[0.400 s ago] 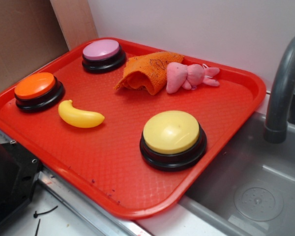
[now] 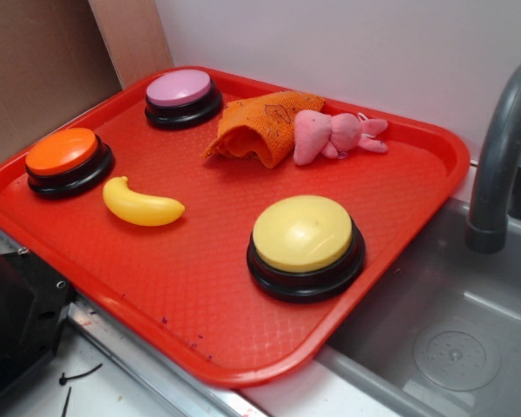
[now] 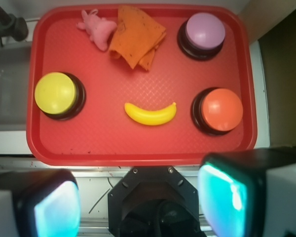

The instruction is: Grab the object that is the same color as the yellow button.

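1. Currently pre-grasp: fingers (image 3: pixel 138 205) spread wide, holding nothing, high above the red tray's (image 3: pixel 138 157) near edge.
2. Yellow banana (image 3: pixel 151 113) lying mid-tray, between yellow button (image 3: pixel 55 92) and orange button (image 3: pixel 222 109), touching neither.
3. Next, probably: forward, down, straddling the banana's narrow width.

Five things and a cloth lie spread on a tray beside a sink.

In the exterior view the tray (image 2: pixel 434 187) holds everything, with the sink (image 2: pixel 451 330) and its faucet (image 2: pixel 499 165) to its right. The banana (image 2: pixel 141 205) lies near the left edge, just beside one button (image 2: pixel 68 160). A second button (image 2: pixel 182 96) sits at the back left. A crumpled cloth (image 2: pixel 260 126) lies at the back, touching a stuffed toy (image 2: pixel 334 135) on its right. The largest button (image 2: pixel 306 246) stands toward the front right, well apart from the banana.
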